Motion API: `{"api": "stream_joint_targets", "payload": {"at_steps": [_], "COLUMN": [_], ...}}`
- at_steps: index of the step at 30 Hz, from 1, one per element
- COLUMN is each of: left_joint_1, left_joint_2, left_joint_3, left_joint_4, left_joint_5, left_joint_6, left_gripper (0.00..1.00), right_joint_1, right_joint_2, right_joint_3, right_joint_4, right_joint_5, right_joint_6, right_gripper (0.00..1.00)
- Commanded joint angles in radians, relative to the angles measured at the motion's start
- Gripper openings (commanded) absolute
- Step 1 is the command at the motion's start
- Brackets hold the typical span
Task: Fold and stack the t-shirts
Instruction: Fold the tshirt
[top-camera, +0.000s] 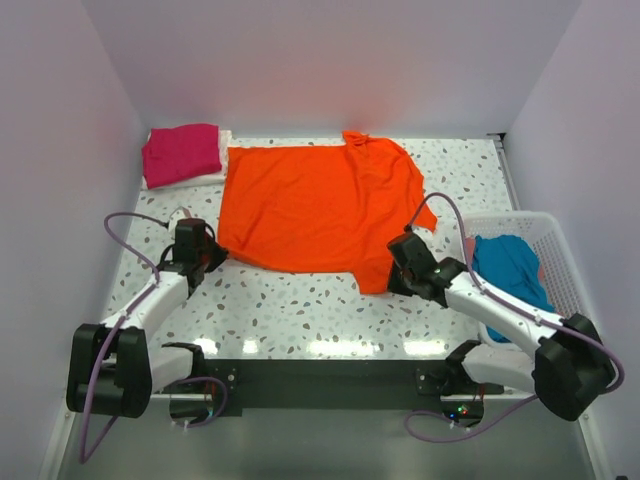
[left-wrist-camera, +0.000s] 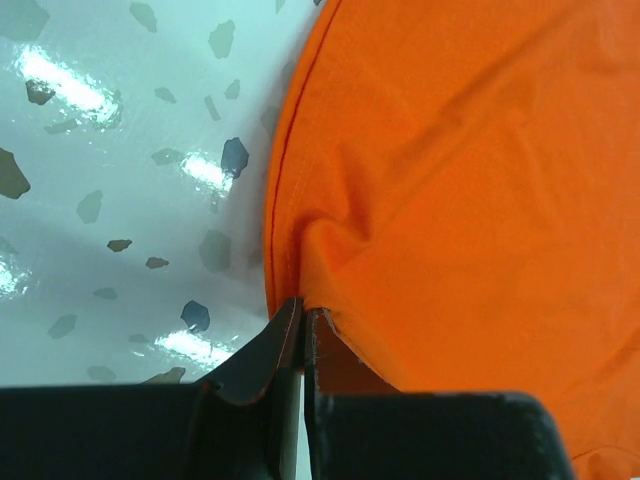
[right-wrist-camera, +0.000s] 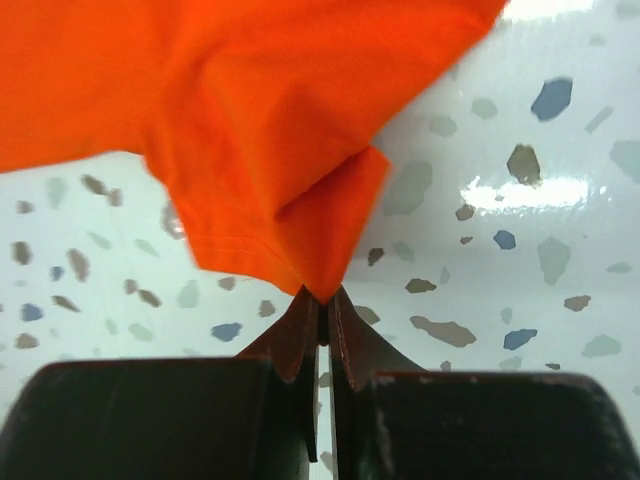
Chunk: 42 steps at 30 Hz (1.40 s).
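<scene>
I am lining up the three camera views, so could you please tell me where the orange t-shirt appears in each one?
Top external: orange t-shirt spread flat mid-picture on the table.
Left wrist: fills the right side, edge pinched by the left gripper.
Right wrist: upper left, corner pinched by the right gripper.
Shared landmark: the speckled table.

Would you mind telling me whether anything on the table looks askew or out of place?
The orange t-shirt lies slightly askew, with a bunched lump at its far edge and a rumpled sleeve toward the basket. The left hand and right hand each pinch a near corner. Nothing looks spilled or damaged.
</scene>
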Motion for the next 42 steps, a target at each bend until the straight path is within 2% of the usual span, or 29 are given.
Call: {"api": "stream_joint_targets", "payload": {"at_steps": [1,5,10,12,13,14,18,19,23,25,27,29,33,38,42], "left_joint_1": [0.008,0.008,0.008,0.008,0.008,0.008,0.008,0.008,0.010,0.010,0.010,0.010,0.010,0.010,0.010], "left_joint_2": [-0.029,-0.028,-0.020,-0.009,-0.003,0.000,0.011,0.008,0.006,0.007,0.009,0.006,0.008,0.003,-0.006], "left_joint_3": [0.055,0.063,0.068,0.069,0.071,0.071,0.088,0.089,0.091,0.085,0.085,0.085,0.085,0.085,0.080], "left_joint_4": [-0.006,-0.013,-0.011,-0.008,-0.003,-0.002,-0.009,-0.013,-0.014,-0.008,-0.008,-0.010,-0.008,-0.014,-0.022], "left_joint_5": [-0.006,-0.001,-0.003,0.002,0.002,0.006,0.005,0.003,0.002,0.003,0.008,0.008,0.013,0.014,0.011], "left_joint_6": [0.012,0.014,0.020,0.020,0.018,0.017,0.024,0.026,0.029,0.025,0.024,0.024,0.023,0.023,0.028], "left_gripper": [0.05,0.05,0.04,0.04,0.04,0.04,0.04,0.04,0.04,0.04,0.04,0.04,0.04,0.03,0.03], "right_joint_1": [0.023,0.031,0.106,0.144,0.164,0.171,0.174,0.174,0.166,0.152,0.142,0.120,0.085,0.071,0.069], "right_joint_2": [-0.081,-0.082,0.074,0.138,0.183,0.201,0.201,0.180,0.040,-0.009,-0.014,-0.005,0.040,0.107,0.120], "right_joint_3": [0.157,0.306,0.404,0.421,0.431,0.435,0.418,0.385,0.281,0.221,0.178,0.152,0.080,0.046,0.012], "right_joint_4": [-0.185,-0.354,-0.376,-0.362,-0.323,-0.306,-0.269,-0.273,-0.284,-0.266,-0.249,-0.232,-0.111,-0.022,0.042], "right_joint_5": [0.125,0.105,0.082,0.083,0.074,0.070,0.082,0.112,0.224,0.226,0.218,0.197,0.113,0.082,0.070], "right_joint_6": [-0.076,-0.147,-0.193,-0.192,-0.190,-0.185,-0.164,-0.153,-0.072,-0.046,-0.011,0.006,0.008,0.035,0.058], "right_gripper": [0.00,0.00,0.02,0.13,0.28,0.38,0.63,0.66,0.64,0.58,0.45,0.40,0.41,0.52,0.52]}}
